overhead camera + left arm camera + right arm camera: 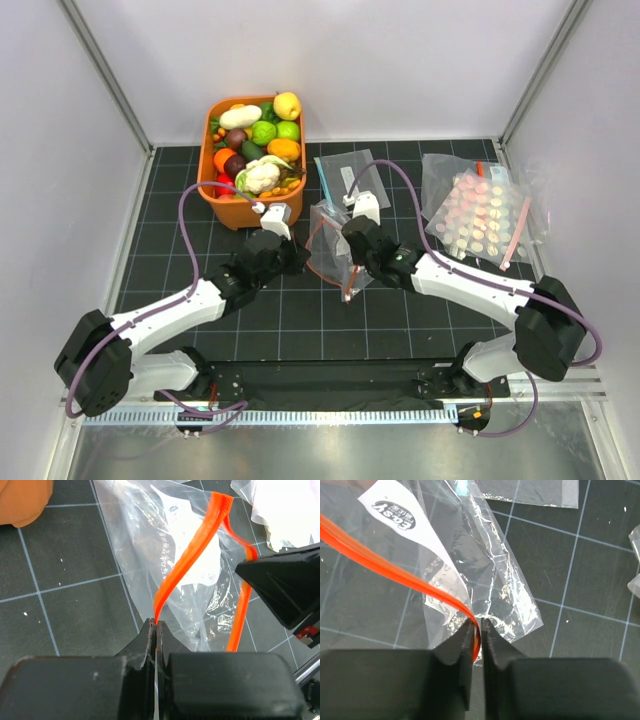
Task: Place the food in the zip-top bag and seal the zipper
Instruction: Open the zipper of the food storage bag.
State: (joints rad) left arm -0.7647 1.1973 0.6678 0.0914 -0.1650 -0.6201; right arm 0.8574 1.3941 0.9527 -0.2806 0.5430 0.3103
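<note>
We see left gripper (156, 626) clamped on thin orange-red zipper strip (192, 555) of crinkly clear plastic bag (326, 256); right gripper (479, 626) pinches same strip, opposite side of bag.

zip-top bag (325, 257) blocks middle, bare mat (300, 322) nearer

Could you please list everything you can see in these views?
bin: one, orange, far left of the mat.
food: many pieces, green, yellow, white, orange, purple, heaped in the bin.
zip-top bag: one, clear, mid-mat between the arms.
zipper: one, orange-red, along the zip-top bag's mouth, parted.
flat bag: one, clear with a blue edge, behind the zip-top bag.
disc bag: one, clear, holding pink and orange discs, far right.
mat: one, black with a grid, under everything.
left end effector: one, black, shut on the zipper.
right end effector: one, black, shut on the zipper.
</note>
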